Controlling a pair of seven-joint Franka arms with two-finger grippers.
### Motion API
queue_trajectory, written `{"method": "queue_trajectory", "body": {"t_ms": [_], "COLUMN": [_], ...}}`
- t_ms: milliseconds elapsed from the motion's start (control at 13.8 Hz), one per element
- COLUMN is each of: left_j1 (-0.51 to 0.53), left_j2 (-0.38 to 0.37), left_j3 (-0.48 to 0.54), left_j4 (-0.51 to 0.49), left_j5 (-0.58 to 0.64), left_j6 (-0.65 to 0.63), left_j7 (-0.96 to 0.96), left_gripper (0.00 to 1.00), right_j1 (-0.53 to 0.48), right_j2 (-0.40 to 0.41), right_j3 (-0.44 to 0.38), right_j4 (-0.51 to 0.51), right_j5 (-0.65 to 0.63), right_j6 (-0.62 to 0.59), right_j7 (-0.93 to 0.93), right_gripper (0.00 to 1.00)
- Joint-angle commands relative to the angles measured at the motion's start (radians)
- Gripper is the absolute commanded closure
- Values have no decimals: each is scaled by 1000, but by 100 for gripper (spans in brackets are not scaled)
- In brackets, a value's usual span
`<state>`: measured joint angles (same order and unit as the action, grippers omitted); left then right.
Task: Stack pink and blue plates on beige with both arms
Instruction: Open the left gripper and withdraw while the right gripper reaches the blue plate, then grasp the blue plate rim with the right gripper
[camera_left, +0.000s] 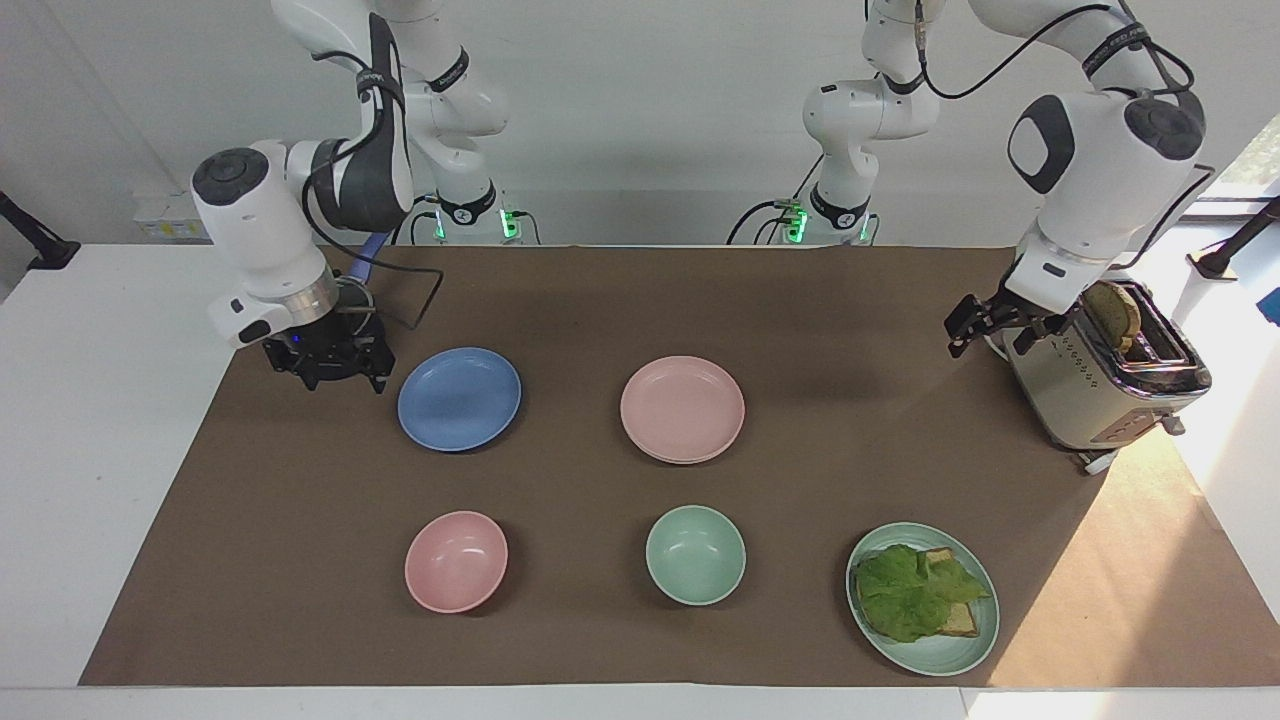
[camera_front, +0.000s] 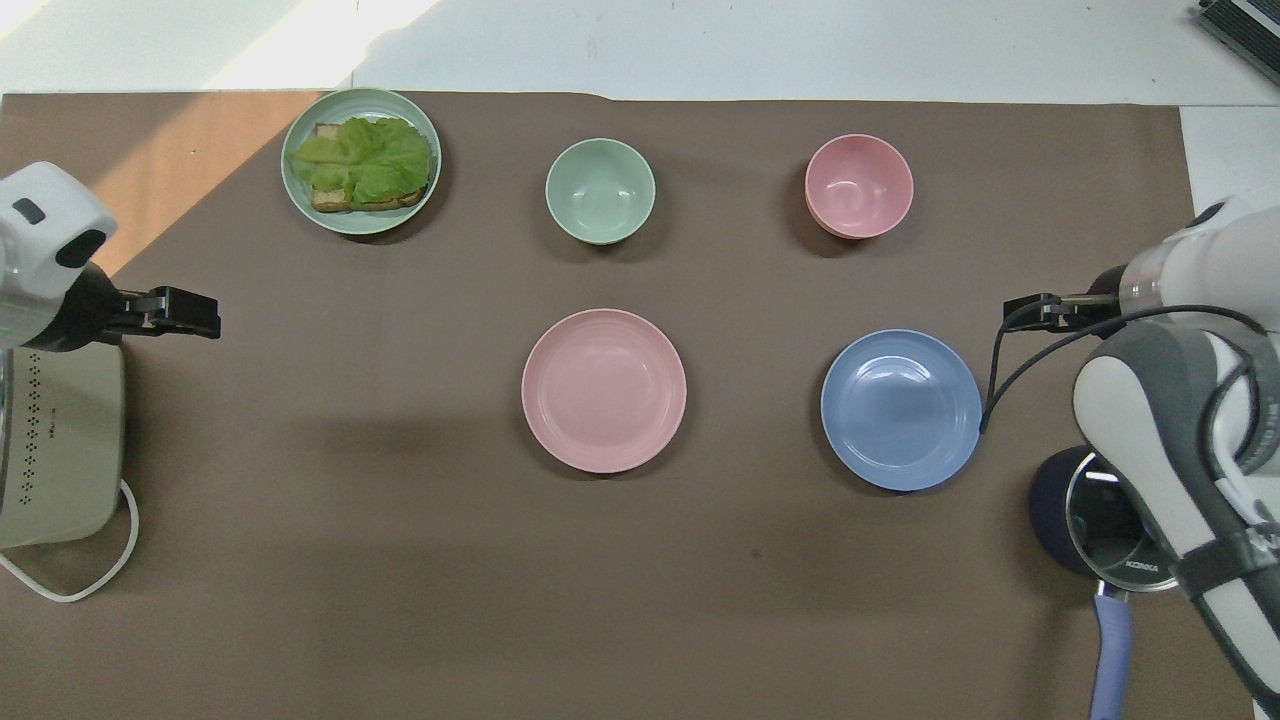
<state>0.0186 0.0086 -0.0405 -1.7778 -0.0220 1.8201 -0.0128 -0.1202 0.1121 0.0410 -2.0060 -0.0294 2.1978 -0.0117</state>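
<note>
Robot lab arranged as mock kitchen. Two white robot arms (camera_left: 300, 210) mounted at edge of white tabletop (camera_left: 110, 420), cables and green status lights at their bases. Brown paper sheet (camera_left: 600, 300) covers tabletop instead of real counter. On sheet: toaster (camera_left: 1100, 370) with bread, lidded pot (camera_front: 1090, 520), bowls, plates. Plain white wall near arms, no cupboards visible.

Two glossy white jointed robot arms (camera_left: 1090, 180), dark grey joint caps, silver wrist ring, black cables looped alongside, green base lights; small black two-finger grippers: right (camera_left: 335, 375), left (camera_left: 975, 325).
</note>
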Motion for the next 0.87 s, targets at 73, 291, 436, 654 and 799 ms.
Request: {"method": "queue_trajectory", "body": {"t_ms": [73, 291, 436, 654, 799], "left_j1": [-2, -11, -14, -19, -19], "left_j2": [25, -1, -10, -21, -22], "left_j3": [-13, -24, -25, -27, -27], "left_j4": [132, 147, 138, 129, 121], "left_j5": [36, 36, 33, 31, 30], "left_j6": [-99, -154, -157, -162, -162], "left_j7": [8, 10, 11, 11, 11], "left_gripper": [0, 0, 0, 0, 0], "right_j1": [-26, -19, -21, -19, -19], "right_j2": [9, 14, 15, 17, 17], "right_j3": [10, 10, 10, 10, 11], "right_j4": [-123, -197, -249, -283, -280], "right_j5": [116, 193, 227, 289, 330], "right_j6": [108, 155, 200, 246, 244], "right_j7": [-54, -160, -206, -254, -252], "right_gripper": [0, 3, 16, 45, 80]}}
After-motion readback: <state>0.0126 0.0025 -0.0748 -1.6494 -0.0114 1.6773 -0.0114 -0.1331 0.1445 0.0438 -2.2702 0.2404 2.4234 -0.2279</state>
